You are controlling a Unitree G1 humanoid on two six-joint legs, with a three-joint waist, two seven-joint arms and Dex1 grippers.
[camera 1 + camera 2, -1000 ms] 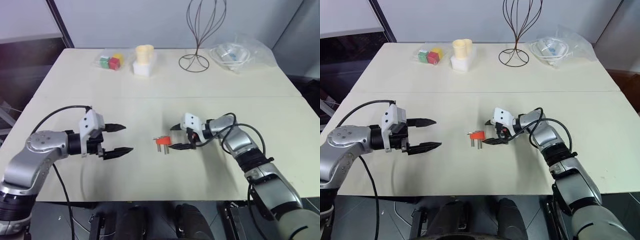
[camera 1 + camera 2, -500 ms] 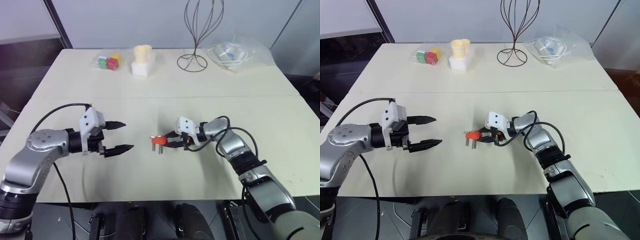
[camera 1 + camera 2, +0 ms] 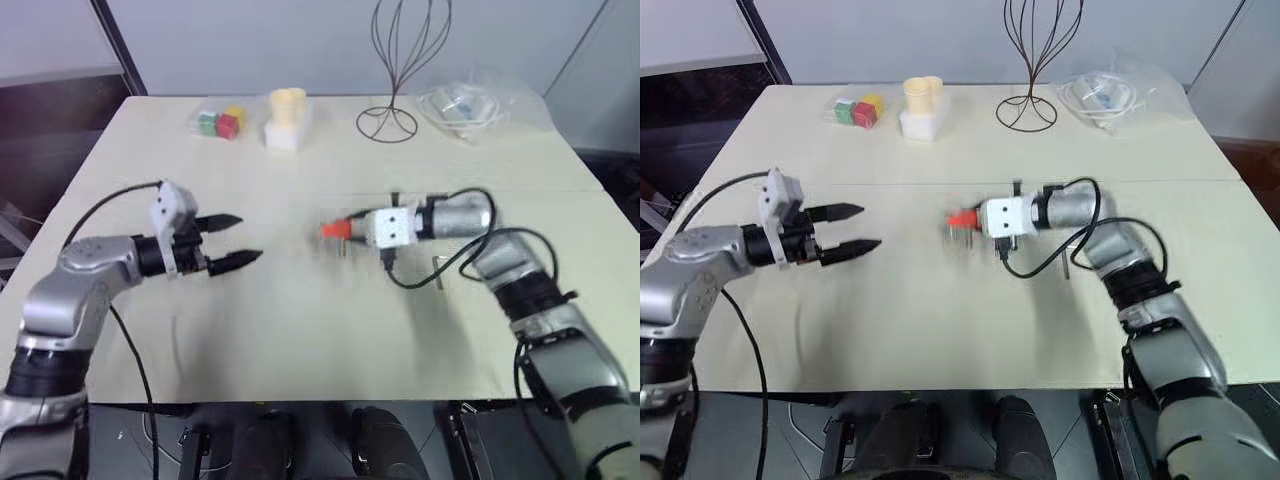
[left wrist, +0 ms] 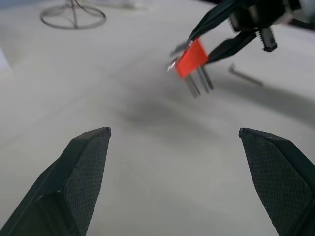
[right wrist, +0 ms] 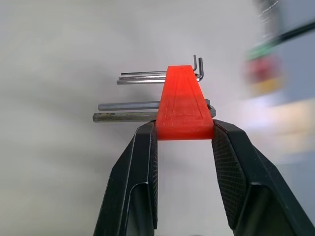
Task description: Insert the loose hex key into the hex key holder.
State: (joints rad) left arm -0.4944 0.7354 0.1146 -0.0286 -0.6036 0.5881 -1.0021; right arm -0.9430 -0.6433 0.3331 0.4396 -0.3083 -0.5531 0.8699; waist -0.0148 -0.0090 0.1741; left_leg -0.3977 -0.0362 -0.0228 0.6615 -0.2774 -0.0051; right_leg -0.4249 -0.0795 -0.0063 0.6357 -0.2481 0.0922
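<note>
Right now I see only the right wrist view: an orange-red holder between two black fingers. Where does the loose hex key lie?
Observer: The loose hex key lies flat on the table, near the right forearm, well apart from the hex key holder.
Operator: Is the other gripper free?
Observer: Yes. The left gripper is open and empty. It points toward the holder, with a clear gap between them.
Operator: Does the holder touch the table?
Observer: No. In the left wrist view the right gripper holds it in the air, with its shadow on the table below.
</note>
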